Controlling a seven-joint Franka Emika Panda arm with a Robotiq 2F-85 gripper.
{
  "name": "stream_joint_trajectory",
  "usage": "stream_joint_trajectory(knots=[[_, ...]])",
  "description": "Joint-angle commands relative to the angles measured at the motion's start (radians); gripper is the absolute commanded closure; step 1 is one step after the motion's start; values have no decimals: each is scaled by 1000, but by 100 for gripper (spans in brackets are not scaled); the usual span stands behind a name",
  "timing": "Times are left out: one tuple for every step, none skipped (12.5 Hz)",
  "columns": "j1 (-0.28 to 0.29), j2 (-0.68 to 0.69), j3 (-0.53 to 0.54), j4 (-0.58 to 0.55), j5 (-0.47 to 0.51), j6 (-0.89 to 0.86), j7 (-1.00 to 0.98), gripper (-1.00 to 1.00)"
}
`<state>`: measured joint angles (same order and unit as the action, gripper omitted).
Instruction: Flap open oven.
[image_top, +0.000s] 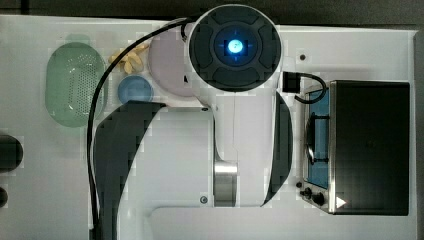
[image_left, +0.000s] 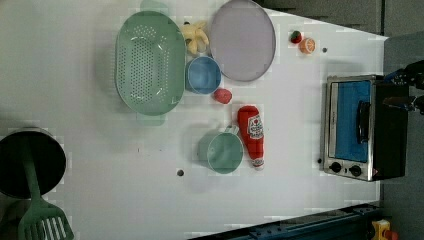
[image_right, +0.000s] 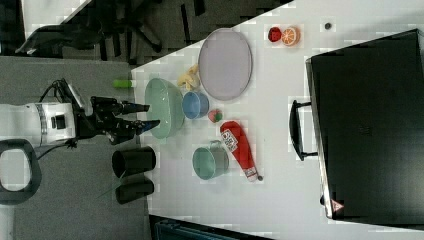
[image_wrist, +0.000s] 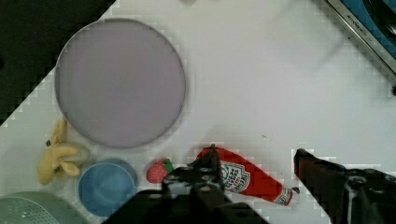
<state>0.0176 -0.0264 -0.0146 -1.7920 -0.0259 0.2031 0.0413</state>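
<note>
The oven (image_top: 370, 147) stands at the top view's right, with a black top, a silver frame and black knobs (image_top: 312, 194). Its blue glass door (image_left: 352, 120) looks shut, and the dark bar handle (image_right: 297, 130) sticks out from it. My gripper (image_right: 150, 115) hangs high above the table, well clear of the oven, and is open with nothing between its fingers. In the wrist view the gripper (image_wrist: 257, 156) hovers over a red ketchup bottle (image_wrist: 247, 179), and a corner of the oven (image_wrist: 369, 28) sits far off. The arm's body (image_top: 235, 100) covers the middle of the top view.
On the table lie the ketchup bottle (image_left: 252, 132), a green cup (image_left: 222, 150), a strawberry (image_left: 222, 95), a blue bowl (image_left: 203, 75), a lilac plate (image_left: 242, 40), bananas (image_left: 196, 35) and a green colander (image_left: 149, 62). A black pot (image_left: 30, 162) holds a green spatula.
</note>
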Motion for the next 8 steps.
stream_joint_trajectory(knots=[[-17, -304, -60, -167, 16, -141, 29, -59], [-17, -304, -60, -167, 16, -141, 29, -81], [-17, -304, -60, -167, 16, -141, 29, -100], [-17, -304, -60, -167, 16, -141, 29, -100], [-17, -304, -60, -167, 16, -141, 29, -100], [-17, -304, -60, -167, 16, -141, 29, -100], [-17, -304, -60, -167, 16, -141, 29, -100], [-17, -304, -60, -167, 16, -141, 29, -90]])
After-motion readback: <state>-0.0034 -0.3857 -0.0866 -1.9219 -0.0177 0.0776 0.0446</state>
